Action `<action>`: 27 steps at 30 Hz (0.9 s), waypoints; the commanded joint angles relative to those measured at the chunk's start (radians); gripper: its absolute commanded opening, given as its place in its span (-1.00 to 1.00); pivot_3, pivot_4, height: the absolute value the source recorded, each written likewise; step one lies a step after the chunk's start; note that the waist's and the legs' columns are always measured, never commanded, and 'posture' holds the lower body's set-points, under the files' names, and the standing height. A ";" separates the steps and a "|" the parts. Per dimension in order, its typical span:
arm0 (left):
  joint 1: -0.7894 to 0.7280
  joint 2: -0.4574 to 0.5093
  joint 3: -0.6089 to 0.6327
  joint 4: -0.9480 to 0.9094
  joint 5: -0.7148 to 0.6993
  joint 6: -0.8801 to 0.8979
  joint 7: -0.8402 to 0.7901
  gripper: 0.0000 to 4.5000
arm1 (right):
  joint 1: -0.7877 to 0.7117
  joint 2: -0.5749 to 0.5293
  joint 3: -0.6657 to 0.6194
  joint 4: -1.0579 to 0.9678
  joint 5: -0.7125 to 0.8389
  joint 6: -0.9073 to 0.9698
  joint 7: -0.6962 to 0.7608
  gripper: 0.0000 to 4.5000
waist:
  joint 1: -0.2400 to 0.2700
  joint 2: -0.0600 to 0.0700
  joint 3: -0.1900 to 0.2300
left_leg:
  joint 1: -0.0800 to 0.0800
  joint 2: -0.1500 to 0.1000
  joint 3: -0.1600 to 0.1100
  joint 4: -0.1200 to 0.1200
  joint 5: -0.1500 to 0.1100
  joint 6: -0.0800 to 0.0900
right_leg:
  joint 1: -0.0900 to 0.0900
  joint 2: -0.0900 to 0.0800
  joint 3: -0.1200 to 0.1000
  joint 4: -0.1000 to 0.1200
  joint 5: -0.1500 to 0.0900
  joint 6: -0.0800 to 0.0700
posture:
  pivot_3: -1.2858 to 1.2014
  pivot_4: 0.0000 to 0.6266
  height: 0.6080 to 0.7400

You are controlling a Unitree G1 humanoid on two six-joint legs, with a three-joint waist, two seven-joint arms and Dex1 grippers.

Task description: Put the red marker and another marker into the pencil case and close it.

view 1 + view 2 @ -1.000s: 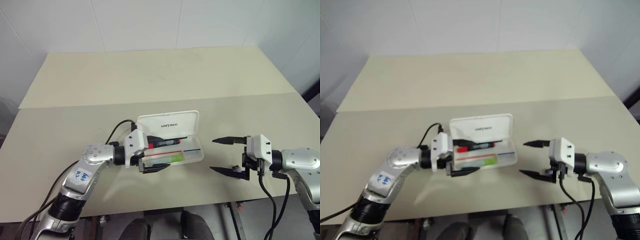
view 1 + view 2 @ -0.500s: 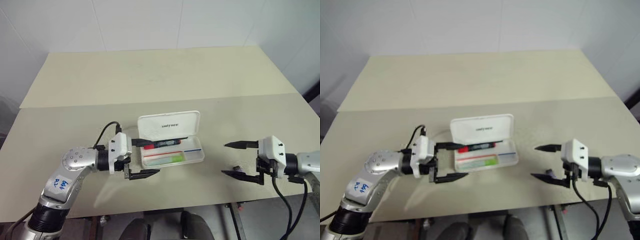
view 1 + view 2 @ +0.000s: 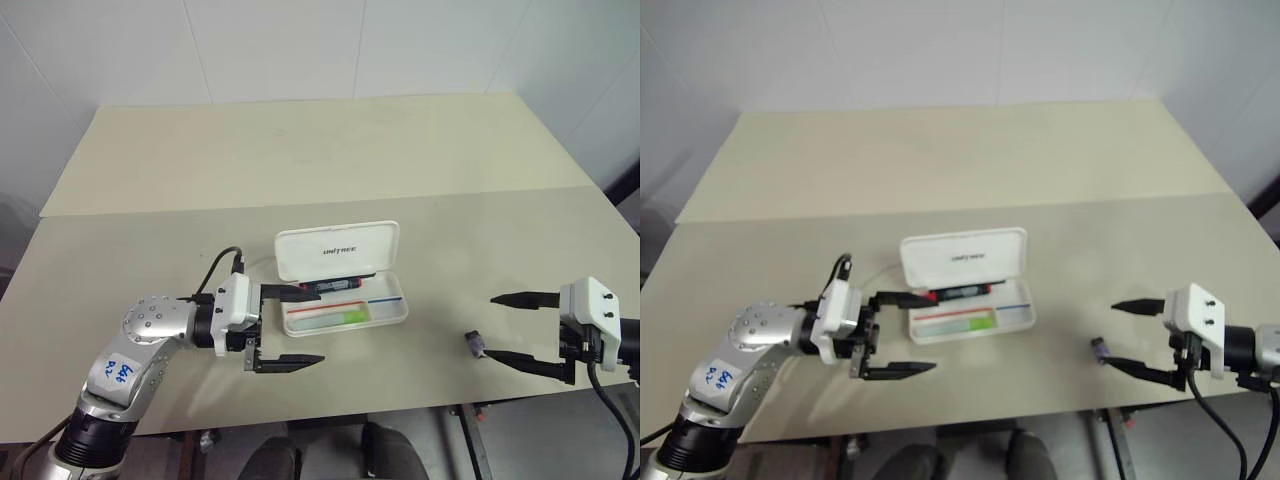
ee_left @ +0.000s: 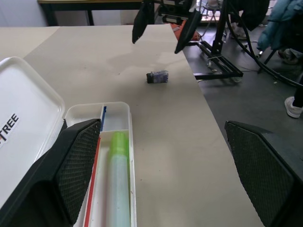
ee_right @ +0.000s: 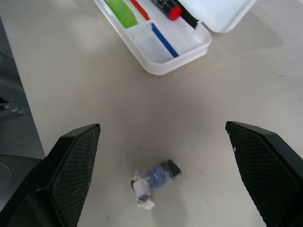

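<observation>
**Both markers in the case; lid not yet shut**

Presently we find the white pencil case (image 3: 345, 290) lying open near the middle of the table (image 3: 300, 150), its hinged lid standing up at the far side with the dark lettering facing us. Inside the tray, the lime-green highlighter (image 3: 350, 317) lies in the near compartment, and the red marker (image 3: 335, 284) rests along the far edge by the hinge, red end toward the robot's left. We judge both markers to be placed; whether the red one sits fully down in the tray, we cannot tell.

The left gripper (image 3: 285, 325) hangs just left of the case, fingers spread wide, empty, touching nothing. The right gripper (image 3: 520, 328) stands well to the right, also spread wide and empty. A small grey-purple block (image 3: 475, 344) lies on the table just beside its lower finger; it is no part of the task.

What remains, in our judgement, is the closing: the lid must be folded down over the tray.
</observation>
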 commanded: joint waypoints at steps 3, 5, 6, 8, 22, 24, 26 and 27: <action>-0.020 0.010 0.007 -0.031 -0.022 -0.009 -0.009 0.99 | 0.083 -0.037 -0.161 0.004 0.000 0.066 -0.003 1.00 | 0.008 0.000 0.000 | 0.000 0.000 0.000 0.000 0.000 0.000 | 0.000 0.000 0.000 0.000 0.000 0.000 | 0.03 -0.52 1.00; -0.003 0.006 -0.003 -0.055 -0.025 -0.001 0.000 0.99 | 0.114 -0.040 -0.204 -0.008 0.010 0.118 -0.011 1.00 | 0.010 0.000 0.000 | 0.000 0.000 0.000 0.000 0.000 0.000 | 0.000 0.000 0.000 0.000 0.000 0.000 | 0.03 -0.52 1.00; 0.005 0.005 -0.006 -0.065 -0.027 0.003 0.005 0.99 | 0.125 -0.039 -0.219 -0.015 0.012 0.139 -0.015 1.00 | 0.010 0.000 0.000 | 0.000 0.000 0.000 0.000 0.000 0.000 | 0.000 0.000 0.000 0.000 0.000 0.000 | 0.03 -0.52 1.00; 0.016 0.004 -0.009 -0.086 -0.032 0.015 0.015 0.99 | 0.142 -0.034 -0.241 -0.032 0.017 0.172 -0.021 1.00 | 0.011 0.000 0.000 | 0.000 0.000 0.000 -0.001 0.000 0.000 | 0.000 0.000 0.000 -0.001 0.000 0.000 | 0.03 -0.52 1.00; 0.038 0.005 -0.017 -0.109 -0.027 0.034 0.053 0.99 | 0.137 0.163 -0.210 -0.348 0.192 0.679 -0.454 1.00 | 0.026 0.000 0.000 | 0.000 0.000 0.000 0.000 0.000 0.000 | 0.000 0.000 0.001 -0.001 0.000 0.000 | 0.03 -0.52 1.00; 0.038 0.007 -0.017 -0.109 -0.028 0.035 0.056 0.99 | 0.148 0.179 -0.199 -0.365 0.193 0.687 -0.475 1.00 | 0.026 0.000 0.000 | 0.000 0.000 0.000 -0.001 0.000 0.000 | 0.000 0.000 0.001 -0.001 0.000 0.000 | 0.03 -0.52 1.00; 0.036 0.009 -0.014 -0.109 -0.029 0.037 0.059 0.99 | 0.170 0.207 -0.181 -0.382 0.187 0.685 -0.503 1.00 | 0.026 0.000 0.000 | 0.000 0.000 0.000 -0.001 0.000 0.000 | 0.000 0.000 0.001 -0.001 0.000 0.000 | 0.03 -0.52 1.00; 0.036 0.011 -0.011 -0.109 -0.028 0.038 0.060 0.99 | 0.186 0.221 -0.169 -0.392 0.178 0.679 -0.515 1.00 | 0.025 0.000 0.000 | 0.000 0.000 0.000 -0.001 0.000 0.000 | 0.000 0.000 0.001 -0.001 0.000 0.000 | 0.03 -0.52 1.00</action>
